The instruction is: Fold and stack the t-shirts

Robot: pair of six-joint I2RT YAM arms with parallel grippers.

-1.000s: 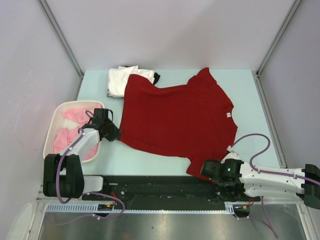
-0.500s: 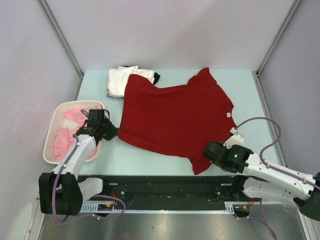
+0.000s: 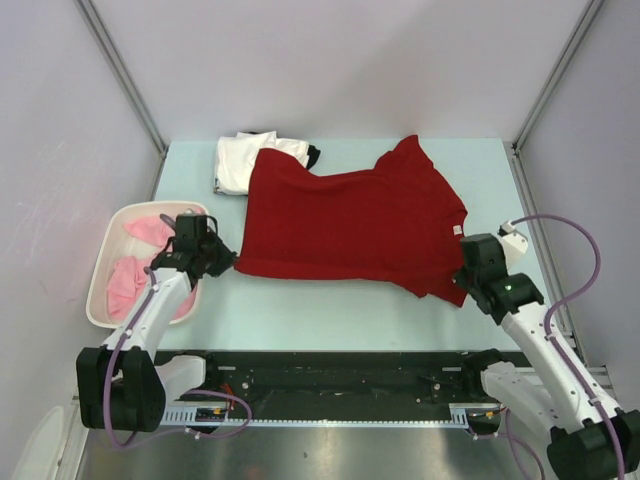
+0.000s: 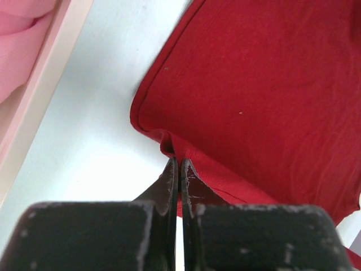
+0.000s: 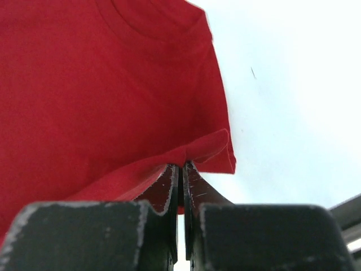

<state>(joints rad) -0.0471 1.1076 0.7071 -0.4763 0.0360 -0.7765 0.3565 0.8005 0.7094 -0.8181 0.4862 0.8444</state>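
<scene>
With the left gripper [image 3: 228, 264] and right gripper [image 3: 462, 280] each pinched tight on a near corner of the dark red t-shirt [image 3: 350, 220] lying mid-table, the right has swung its corner farther right, pulling the near edge straight, seemingly ready for folding.

The pale blue-green table [image 3: 300, 310] carries a dark red t-shirt [image 3: 350, 220] spread across its middle, reaching from left of centre to near the right edge. At the far left lies a folded white t-shirt [image 3: 235, 165] with a black t-shirt [image 3: 313, 155] showing just behind it; the far-left corner of the dark red t-shirt overlaps the white one. A white basket [image 3: 150, 206] stands at the left edge.
</scene>
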